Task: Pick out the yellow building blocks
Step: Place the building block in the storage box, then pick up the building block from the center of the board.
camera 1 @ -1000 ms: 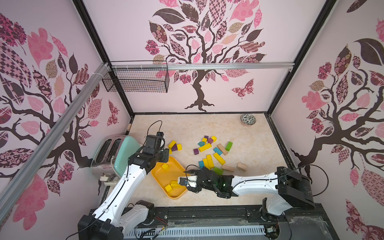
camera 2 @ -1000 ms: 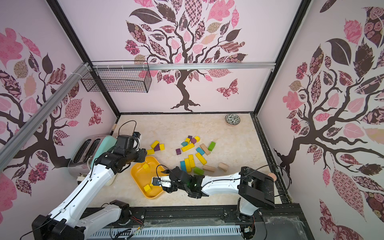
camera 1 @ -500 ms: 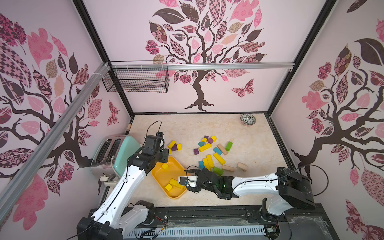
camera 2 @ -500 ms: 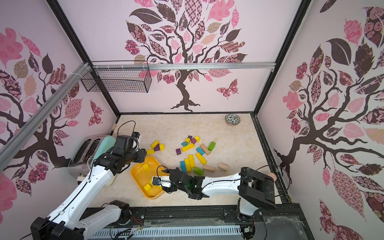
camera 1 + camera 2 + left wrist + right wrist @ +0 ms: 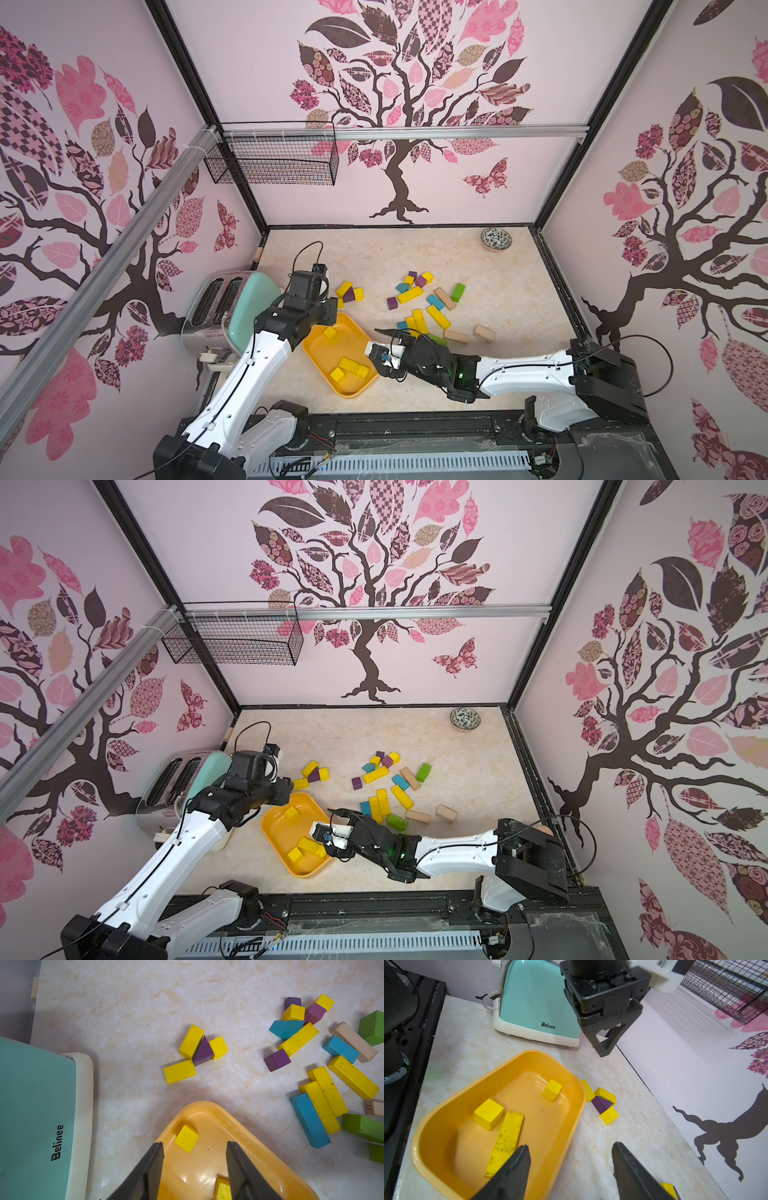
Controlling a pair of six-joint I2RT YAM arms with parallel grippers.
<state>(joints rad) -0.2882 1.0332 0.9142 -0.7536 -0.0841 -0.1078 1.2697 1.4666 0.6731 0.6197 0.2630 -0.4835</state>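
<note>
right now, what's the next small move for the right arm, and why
Probably carry the right end effector over to the loose yellow bars: its jaws stand open and empty by the tray, which holds only three yellow blocks.

Yellow building blocks (image 5: 437,317): two cubes, one bar lying in tray (image 5: 328,353); others scattered flat on tabletop (image 5: 478,266).

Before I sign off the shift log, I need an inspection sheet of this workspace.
Surface: marble-look table, no spills seen.
Job's things: three yellow blocks in tray; others loose on table.
Clutter: other coloured blocks; toaster; bowl.
End effectors: left end effector open, empty, above tray; right end effector open, empty, over tray rim.
Cables: black cables loop at left wrist, right base.
Surroundings: wire basket on wall; tree decals.
</note>
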